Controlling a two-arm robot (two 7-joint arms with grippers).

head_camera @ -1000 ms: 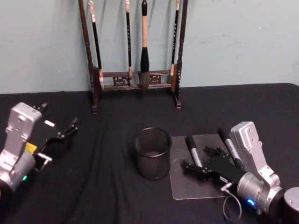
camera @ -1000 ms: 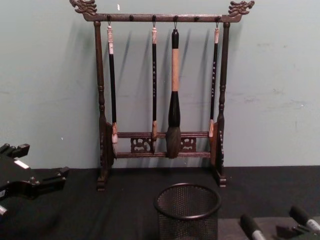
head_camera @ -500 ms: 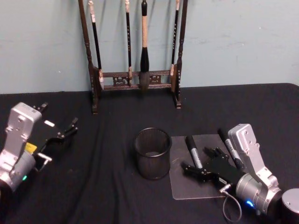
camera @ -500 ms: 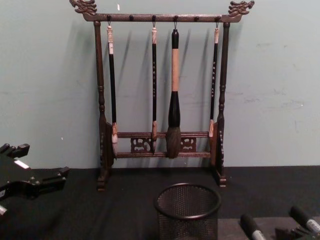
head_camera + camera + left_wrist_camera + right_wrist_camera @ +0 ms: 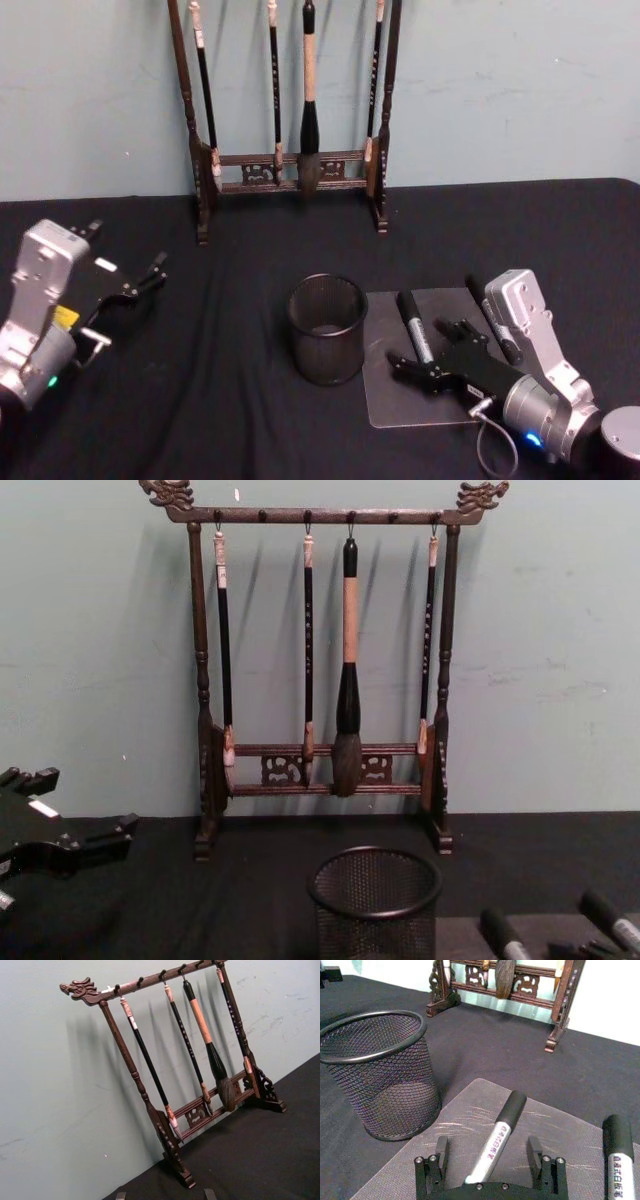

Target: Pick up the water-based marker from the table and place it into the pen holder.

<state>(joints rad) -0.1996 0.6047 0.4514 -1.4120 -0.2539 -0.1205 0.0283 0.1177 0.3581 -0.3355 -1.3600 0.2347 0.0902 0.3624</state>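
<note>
On the mat (image 5: 385, 402), marker (image 5: 413, 322) points cap-first at rack (image 5: 280, 515); right claw (image 5: 488, 1144) apparently astride.

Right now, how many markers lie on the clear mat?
2. One marker lies nearer the pen holder, straddled by the open right pincer. The other marker lies at the right side of the mat, partly hidden by the right arm.

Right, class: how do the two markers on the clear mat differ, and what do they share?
The left marker lies between the right claw's open fingers; the right marker lies outside them. The left marker is nearer the pen holder than the right marker. Both lie flat on the mat, with black caps and pale printed barrels.
</note>
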